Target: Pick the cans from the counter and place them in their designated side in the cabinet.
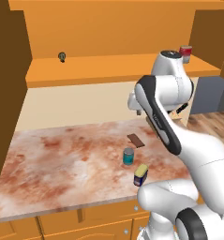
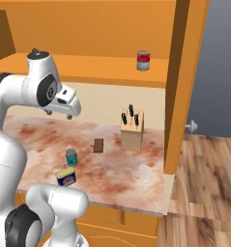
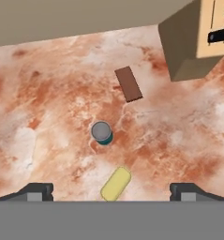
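The fingers (image 3: 111, 191) stood wide, holding nothing, above the teal can (image 3: 102, 132) and blue can (image 3: 115, 183) near the worktop's (image 1: 62, 159) front edge.

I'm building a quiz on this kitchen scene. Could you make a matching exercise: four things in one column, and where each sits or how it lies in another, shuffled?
Things:
1. teal can
2. blue can with yellow label
3. red-and-grey can
4. knife block

Places or states:
A. on the cabinet shelf
B. standing upright near the counter's front edge
C. at the right end of the counter, by the cabinet's side panel
D. standing upright on the counter, near the brown bar

Pairs: 1-D, 2-B, 3-A, 4-C
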